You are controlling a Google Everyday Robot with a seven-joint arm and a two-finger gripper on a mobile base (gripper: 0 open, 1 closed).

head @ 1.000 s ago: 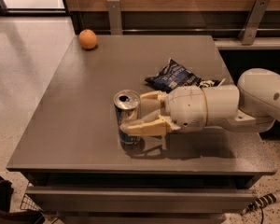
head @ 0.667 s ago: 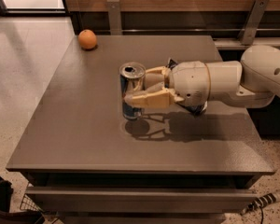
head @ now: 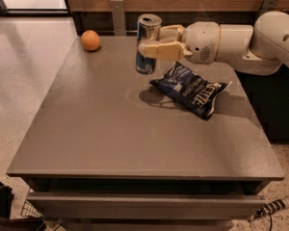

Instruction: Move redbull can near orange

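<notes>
The redbull can (head: pixel 147 44) is silver and blue, upright, held in the air above the table's far middle. My gripper (head: pixel 154 43) reaches in from the right and is shut on the can, one cream finger (head: pixel 160 50) across its front. The orange (head: pixel 90 40) sits on the table at the far left corner, to the left of the can and apart from it. The can's shadow falls on the table below it.
A dark blue chip bag (head: pixel 190 88) lies on the grey table (head: pixel 111 138) just right of and below the can. My white arm (head: pixel 260 42) spans the right side. A wooden wall with metal brackets (head: pixel 117 14) runs behind the table.
My gripper has lifted the can off the table and carried it toward the far side, closer to the orange. The chip bag now shows uncovered.
</notes>
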